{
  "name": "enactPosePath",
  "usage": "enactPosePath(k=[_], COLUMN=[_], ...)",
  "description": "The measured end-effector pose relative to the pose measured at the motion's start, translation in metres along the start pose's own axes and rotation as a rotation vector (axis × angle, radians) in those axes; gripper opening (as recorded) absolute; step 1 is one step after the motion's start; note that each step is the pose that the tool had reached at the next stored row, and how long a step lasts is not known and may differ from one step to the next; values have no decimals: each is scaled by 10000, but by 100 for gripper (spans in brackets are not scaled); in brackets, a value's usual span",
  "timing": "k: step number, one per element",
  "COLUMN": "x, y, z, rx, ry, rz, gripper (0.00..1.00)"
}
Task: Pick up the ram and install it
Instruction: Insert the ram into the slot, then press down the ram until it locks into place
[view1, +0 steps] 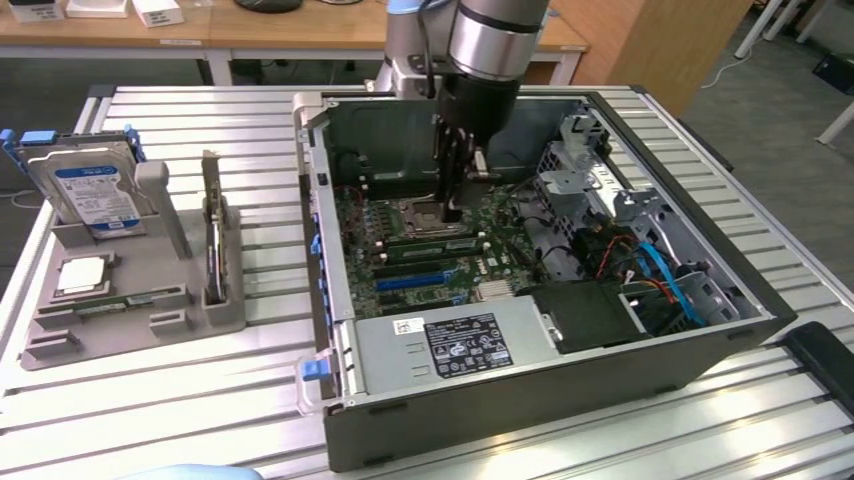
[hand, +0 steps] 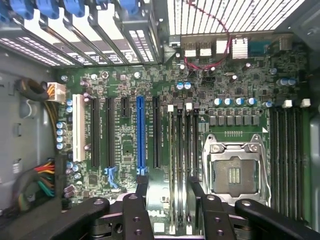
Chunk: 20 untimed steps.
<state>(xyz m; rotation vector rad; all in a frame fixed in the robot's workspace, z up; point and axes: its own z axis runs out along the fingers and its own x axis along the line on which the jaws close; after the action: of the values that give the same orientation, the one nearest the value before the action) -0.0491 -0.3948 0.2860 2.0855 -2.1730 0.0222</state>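
1. The gripper (view1: 458, 205) reaches down into the open computer case (view1: 747, 305) and hangs low over the motherboard (hand: 125, 80).
2. Its fingers (hand: 195, 190) are partly open and grasp nothing.
3. The ram (hand: 159, 195) stands on edge below the two fingers. It runs along the memory slots (hand: 187, 145), just beside the processor socket (hand: 234, 172).
4. A gap shows between the ram and the finger on the socket side.
5. I cannot tell whether the ram is pressed fully home in its slot.
6. On the exterior view's left, well apart from the case, a grey holder (view1: 200, 315) carries the hard drive (view1: 94, 195).
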Motion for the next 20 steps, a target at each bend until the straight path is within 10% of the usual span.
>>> enactPosePath(k=[18,20], x=[8,8], y=[6,6], z=[-80,-81], rx=[-12,-13], ry=[-37,-39], rz=[92,93], gripper=[42,29])
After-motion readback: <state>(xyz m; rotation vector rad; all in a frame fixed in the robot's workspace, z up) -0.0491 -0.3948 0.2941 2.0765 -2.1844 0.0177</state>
